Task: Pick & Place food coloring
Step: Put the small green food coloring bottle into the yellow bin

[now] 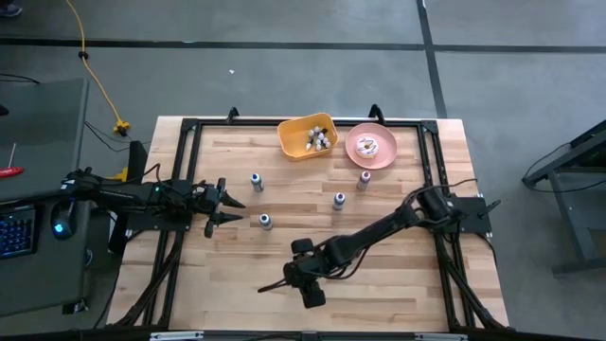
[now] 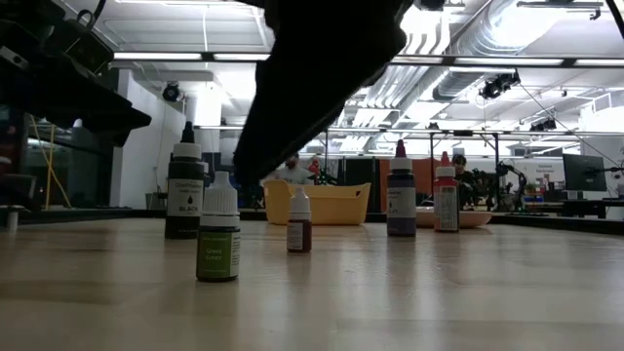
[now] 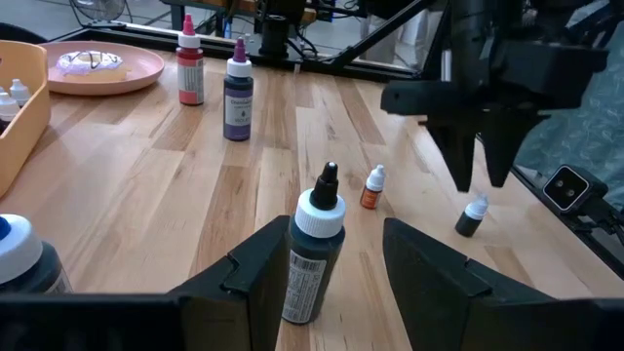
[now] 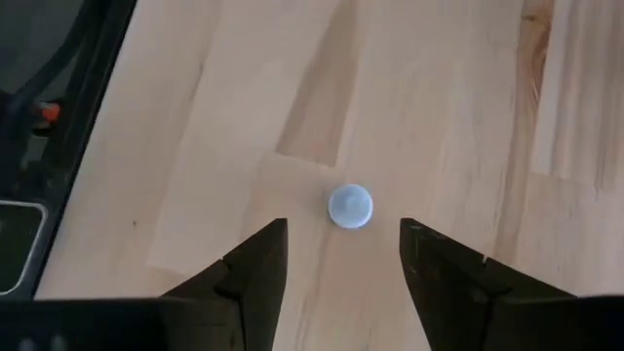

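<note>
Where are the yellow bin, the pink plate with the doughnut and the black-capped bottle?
Yellow bin [image 1: 294, 133]: high view, on its left wall.
Pink plate [image 1: 354, 152]: high view, on its bare rim, left of the doughnut.
Black-capped bottle [image 3: 314, 255]: left wrist view, on its label, between that arm's fingers.

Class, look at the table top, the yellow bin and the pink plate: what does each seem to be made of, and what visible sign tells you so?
Table top: pale wood planks, matte; grain lines and board joints show.
Yellow bin: probably plastic; smooth, uniformly coloured walls with rounded corners.
Pink plate: plastic or glazed ceramic, hard to settle; smooth, evenly coloured rim.
</note>
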Robot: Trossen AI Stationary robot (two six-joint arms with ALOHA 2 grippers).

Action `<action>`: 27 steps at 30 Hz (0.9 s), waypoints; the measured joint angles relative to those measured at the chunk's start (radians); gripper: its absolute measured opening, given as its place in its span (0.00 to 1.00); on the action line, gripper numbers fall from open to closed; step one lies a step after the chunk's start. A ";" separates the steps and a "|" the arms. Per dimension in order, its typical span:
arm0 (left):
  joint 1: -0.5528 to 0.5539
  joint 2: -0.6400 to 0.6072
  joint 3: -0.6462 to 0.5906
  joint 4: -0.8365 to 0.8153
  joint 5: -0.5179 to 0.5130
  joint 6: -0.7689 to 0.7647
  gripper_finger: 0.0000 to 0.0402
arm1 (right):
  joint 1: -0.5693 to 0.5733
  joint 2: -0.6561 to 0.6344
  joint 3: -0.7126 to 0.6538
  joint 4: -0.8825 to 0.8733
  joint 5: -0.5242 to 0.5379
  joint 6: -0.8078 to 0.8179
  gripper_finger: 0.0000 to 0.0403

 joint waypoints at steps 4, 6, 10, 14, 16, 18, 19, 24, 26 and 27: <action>0.000 0.000 0.000 0.000 0.000 0.000 0.41 | -0.001 0.016 0.000 0.034 0.002 0.000 0.47; 0.000 0.000 0.000 0.000 0.000 0.000 0.41 | -0.003 0.026 0.000 0.043 0.002 0.006 0.47; 0.000 0.000 0.000 0.000 0.000 0.000 0.41 | -0.008 0.040 0.000 0.065 -0.001 0.024 0.47; 0.000 0.000 0.000 0.000 0.000 0.000 0.41 | -0.013 0.045 0.000 0.066 -0.003 0.026 0.47; 0.000 0.000 0.000 0.000 0.000 0.000 0.41 | -0.013 0.046 0.000 0.066 0.002 0.026 0.47; 0.000 0.000 0.000 0.000 0.000 0.000 0.41 | -0.013 0.046 0.000 0.070 0.004 0.026 0.47; 0.000 0.000 0.000 0.000 0.000 0.000 0.41 | -0.013 0.046 0.000 0.070 0.004 0.027 0.47; 0.000 0.000 0.000 0.000 0.000 0.000 0.41 | -0.014 0.046 0.000 0.068 0.004 0.056 0.46; 0.000 0.000 0.000 0.000 0.000 0.000 0.41 | -0.014 0.046 0.000 0.068 0.004 0.056 0.45; 0.000 0.000 0.000 0.000 0.000 0.000 0.41 | -0.015 0.046 0.000 0.068 0.004 0.057 0.45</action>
